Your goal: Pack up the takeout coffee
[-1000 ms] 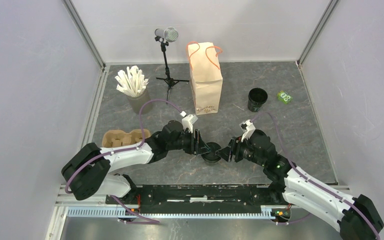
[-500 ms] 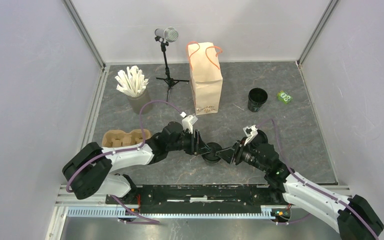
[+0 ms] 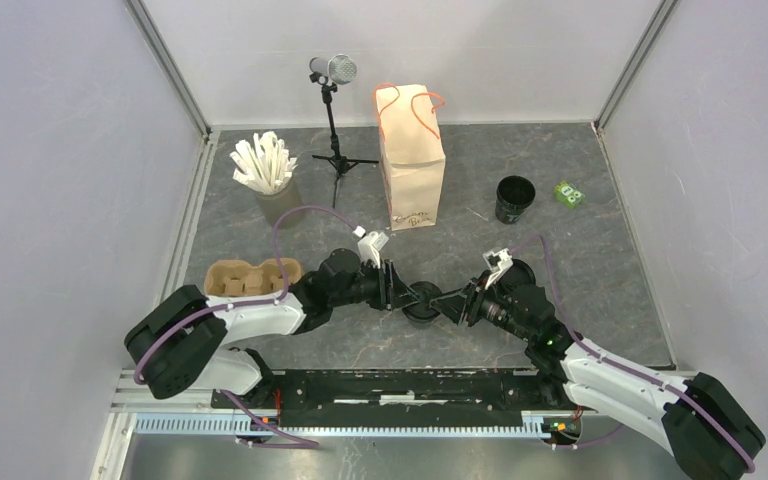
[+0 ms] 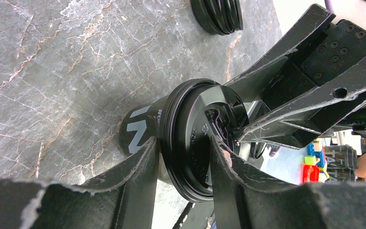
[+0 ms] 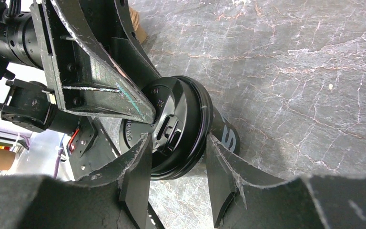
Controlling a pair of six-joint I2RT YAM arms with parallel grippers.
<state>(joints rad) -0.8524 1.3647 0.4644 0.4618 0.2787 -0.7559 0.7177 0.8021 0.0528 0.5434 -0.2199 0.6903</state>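
The takeout coffee (image 3: 422, 313), a small black cup with a black lid, stands on the grey table between my two arms. My left gripper (image 3: 407, 298) reaches it from the left and my right gripper (image 3: 447, 303) from the right. In the left wrist view the left gripper (image 4: 183, 143) pinches the lid (image 4: 190, 119), one finger under the rim and one on top. In the right wrist view the right gripper (image 5: 177, 139) straddles the lid (image 5: 171, 114) the same way. The brown paper bag (image 3: 412, 160) stands upright and open at the back.
A second black cup (image 3: 515, 198) without a lid stands at the right back, with a small green thing (image 3: 568, 193) beside it. A grey cup of white sticks (image 3: 265, 175), a microphone tripod (image 3: 335, 115) and a cardboard cup carrier (image 3: 245, 277) stand on the left.
My right arm has dropped lower and turned at the wrist, its fingers staying at the cup. My left arm barely moved. The cup has stayed in place.
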